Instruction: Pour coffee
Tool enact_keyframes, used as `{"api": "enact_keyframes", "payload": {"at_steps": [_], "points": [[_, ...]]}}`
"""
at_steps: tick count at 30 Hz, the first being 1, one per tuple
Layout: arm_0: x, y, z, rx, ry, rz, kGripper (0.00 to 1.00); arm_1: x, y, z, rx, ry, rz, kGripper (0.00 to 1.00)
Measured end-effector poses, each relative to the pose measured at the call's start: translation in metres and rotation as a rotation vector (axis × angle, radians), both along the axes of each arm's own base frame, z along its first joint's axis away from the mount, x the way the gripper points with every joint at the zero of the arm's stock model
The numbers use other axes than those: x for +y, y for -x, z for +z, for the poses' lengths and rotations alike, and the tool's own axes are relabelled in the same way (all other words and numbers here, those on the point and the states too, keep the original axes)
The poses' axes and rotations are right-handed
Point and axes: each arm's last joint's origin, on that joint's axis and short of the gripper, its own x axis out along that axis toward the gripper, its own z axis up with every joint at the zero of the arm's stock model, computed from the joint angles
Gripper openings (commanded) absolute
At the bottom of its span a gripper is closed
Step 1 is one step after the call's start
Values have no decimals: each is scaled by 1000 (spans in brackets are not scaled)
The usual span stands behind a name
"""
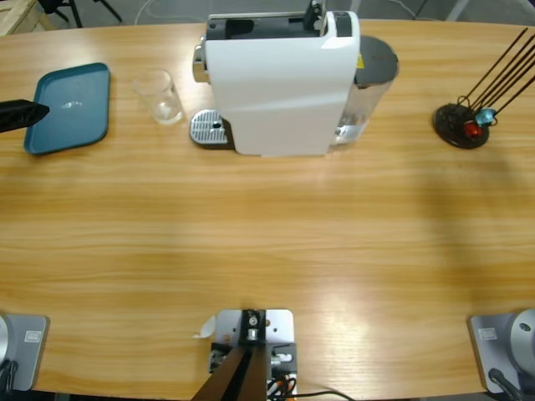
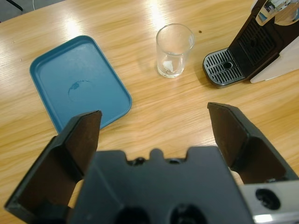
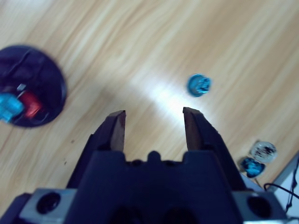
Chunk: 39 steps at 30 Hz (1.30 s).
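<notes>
Going left to right in the high view: a blue tray (image 1: 71, 107) lies at the upper left, with the tip of the left gripper (image 1: 21, 114) coming in over its left edge. Just beside the tray stands the glass (image 1: 160, 98), and right of that the drip plate (image 1: 209, 128) of the white coffee machine (image 1: 280, 79). A dark stand (image 1: 461, 124) with capsules and rods sits at the upper right.

In the left wrist view the glass (image 2: 174, 50) is at upper centre, upright, apart from the tray (image 2: 77, 81) and the drip plate (image 2: 223, 68). Only a small whitish bit shows at its bottom.

The glass is likely light, rigid, smooth and breakable; its walls could slip between hard jaws, so a firm hold around the middle, square to the sides, seems best, kept upright.

The left gripper (image 2: 154, 130) is spread wide, holding and touching nothing. The right gripper (image 3: 154, 126) is partly open and empty above bare table, with a blue capsule (image 3: 199, 85) lying near it at upper right.
</notes>
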Motion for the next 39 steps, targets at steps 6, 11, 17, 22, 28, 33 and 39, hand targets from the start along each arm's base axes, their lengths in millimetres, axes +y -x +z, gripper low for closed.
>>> {"api": "enact_keyframes", "payload": {"at_steps": [6, 11, 17, 22, 28, 33, 39], "points": [[-1, -1, -1, 5, -3, 0, 973, -11, 10, -1, -49, 11, -176, 494], [-1, -2, -2, 9, -6, 0, 973, -11, 21, -21, -49, 4, -254, 494], [-3, -4, -3, 16, -11, 0, 973, -12, 21, -33, -42, 4, -346, 577], [-3, -4, -4, 17, -12, 0, 973, -13, 17, -46, -18, 21, -419, 665], [-4, -6, -5, 24, -16, 0, 973, -17, 16, -53, -32, 20, -460, 701], [-5, -7, -6, 28, -19, 0, 973, -23, 14, -60, -30, 21, -490, 701], [-5, -7, -6, 30, -20, 0, 973, -29, 12, -63, -34, 23, -514, 701]]}}
